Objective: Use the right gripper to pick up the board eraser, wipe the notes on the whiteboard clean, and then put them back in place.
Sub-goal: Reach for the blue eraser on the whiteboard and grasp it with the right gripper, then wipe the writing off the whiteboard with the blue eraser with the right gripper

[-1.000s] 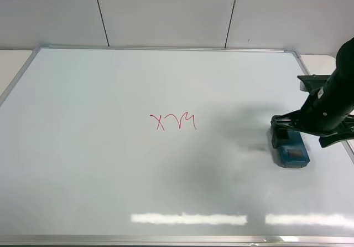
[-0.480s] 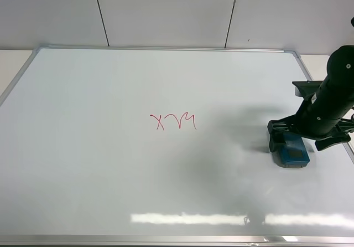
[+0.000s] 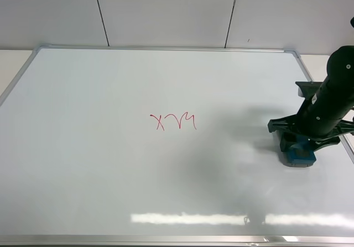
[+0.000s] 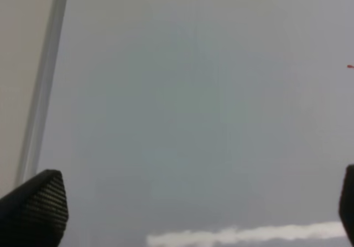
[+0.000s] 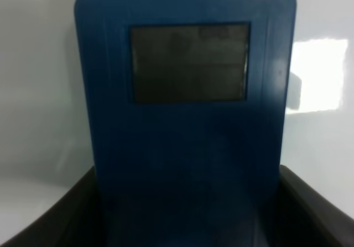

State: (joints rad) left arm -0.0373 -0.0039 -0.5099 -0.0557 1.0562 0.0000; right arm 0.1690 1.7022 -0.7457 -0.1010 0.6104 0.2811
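The teal-blue board eraser (image 3: 300,157) lies on the whiteboard (image 3: 99,158) near its right edge. My right gripper (image 3: 301,143) stands right over it, and the arm hides the eraser's far half. In the right wrist view the eraser (image 5: 185,119) fills the frame, one grey patch showing, and the gripper (image 5: 188,214) has a black finger against each long side. The red notes (image 3: 173,122) sit at the board's middle, well to the left of the eraser. My left gripper (image 4: 188,214) is open and empty over the bare board; a red speck of the notes (image 4: 350,66) shows at that view's edge.
The board's silver frame (image 3: 166,48) runs along the back, and its right rail (image 3: 348,147) lies just beyond the eraser. The frame's left rail (image 4: 44,81) shows in the left wrist view. A white panelled wall (image 3: 166,9) stands behind.
My right gripper has come down over the eraser and its fingers have closed on the sides. The eraser has shifted slightly right. The notes are unchanged.
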